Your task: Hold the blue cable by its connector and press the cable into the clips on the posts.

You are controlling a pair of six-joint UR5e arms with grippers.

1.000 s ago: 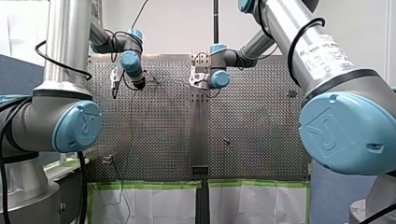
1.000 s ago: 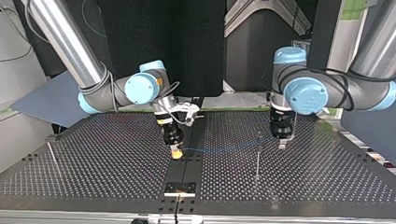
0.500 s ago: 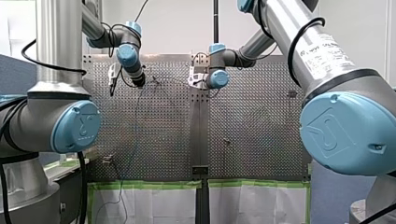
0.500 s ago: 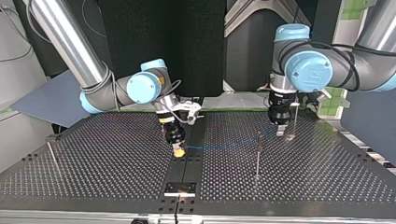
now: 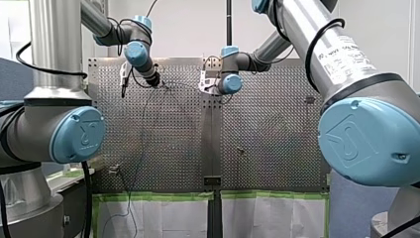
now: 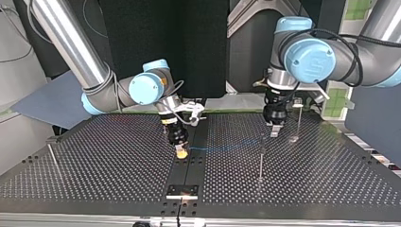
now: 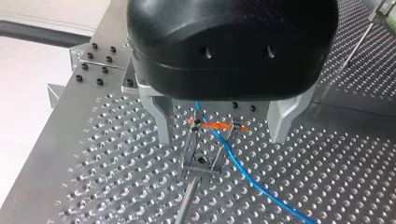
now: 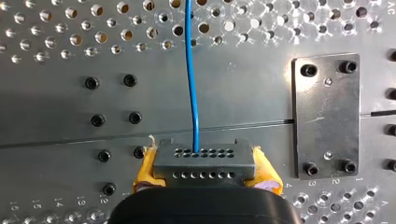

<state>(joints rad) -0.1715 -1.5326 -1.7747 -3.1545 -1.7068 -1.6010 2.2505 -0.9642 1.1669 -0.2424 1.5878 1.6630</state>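
Right wrist view: right end effector (image 8: 205,166) clamped on connector (image 8: 204,158); cable (image 8: 191,70) points straight ahead over desk (image 8: 60,93), engraved 14, 13, 12. Left end effector (image 7: 222,124) spread wide, straddling clip (image 7: 201,156), holding nothing.

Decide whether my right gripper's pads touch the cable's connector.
Touching. The right wrist view shows the yellow pads of my right gripper clamping the connector at both ends.

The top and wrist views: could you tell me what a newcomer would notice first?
The blue cable stands out first, strung across the middle of the top view. Its connector is clamped between the yellow pads of my right gripper. In the left wrist view my left gripper hangs open over the clip on a post, which the cable crosses.
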